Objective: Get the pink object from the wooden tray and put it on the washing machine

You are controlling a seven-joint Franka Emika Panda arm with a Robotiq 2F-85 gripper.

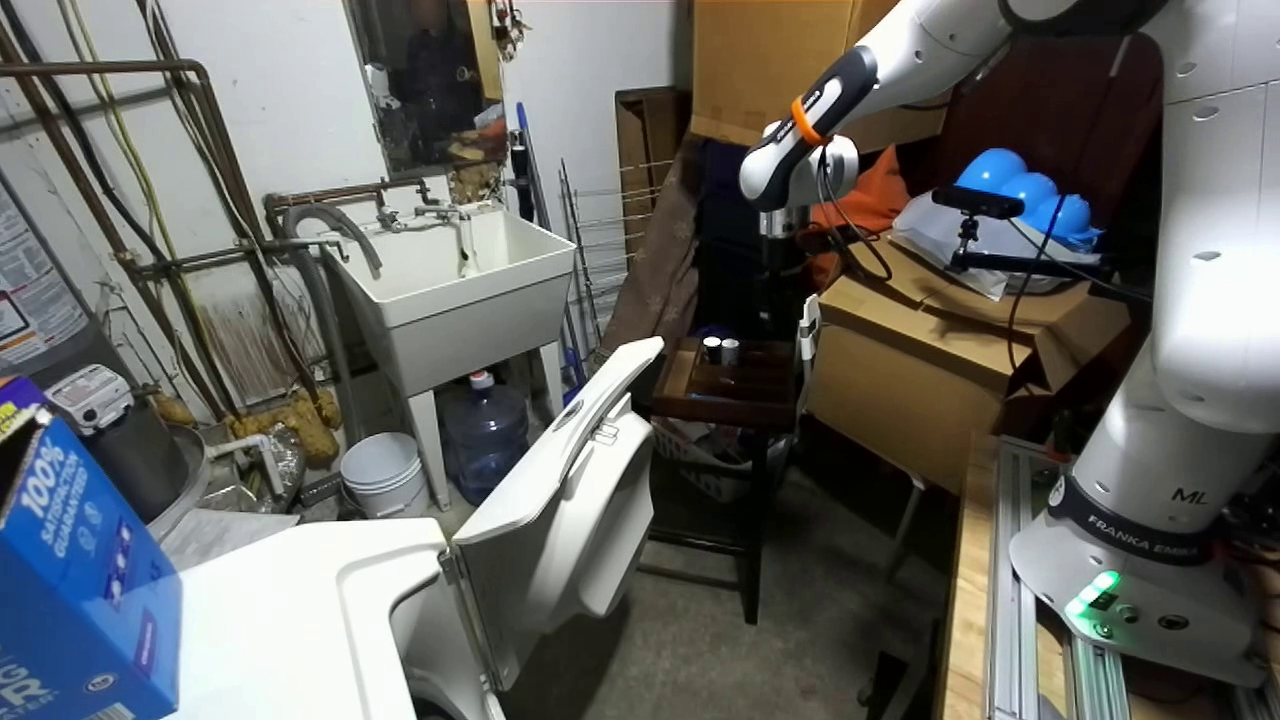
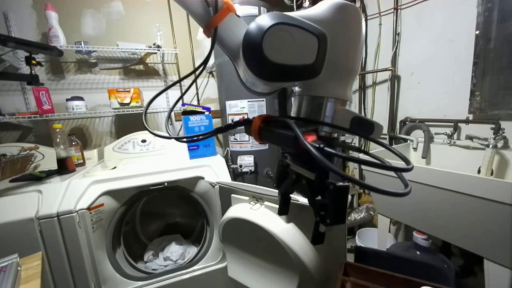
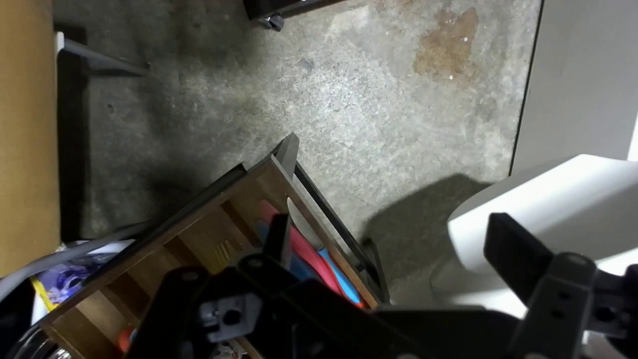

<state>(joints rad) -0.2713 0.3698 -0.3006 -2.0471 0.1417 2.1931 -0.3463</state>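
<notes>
The wooden tray (image 1: 725, 408) sits on a dark stand; its edge shows in an exterior view (image 2: 370, 276), and its compartments show at lower left in the wrist view (image 3: 154, 247). A long pink object (image 3: 313, 257) lies in the tray along one side, partly hidden by a finger. My gripper (image 3: 389, 234) is open and empty, its fingers wide apart. It hangs above the tray's level in both exterior views (image 1: 775, 270) (image 2: 301, 222). The washing machine (image 1: 260, 610) is white with its door open; its top also shows in an exterior view (image 2: 196, 170).
A blue-handled knife (image 3: 344, 281) lies beside the pink object. A tall blue box (image 1: 90, 580) stands on the washing machine. The open door (image 1: 560, 470) juts out between machine and tray. A cardboard box (image 1: 900, 370) and a sink (image 1: 480, 310) stand near the tray.
</notes>
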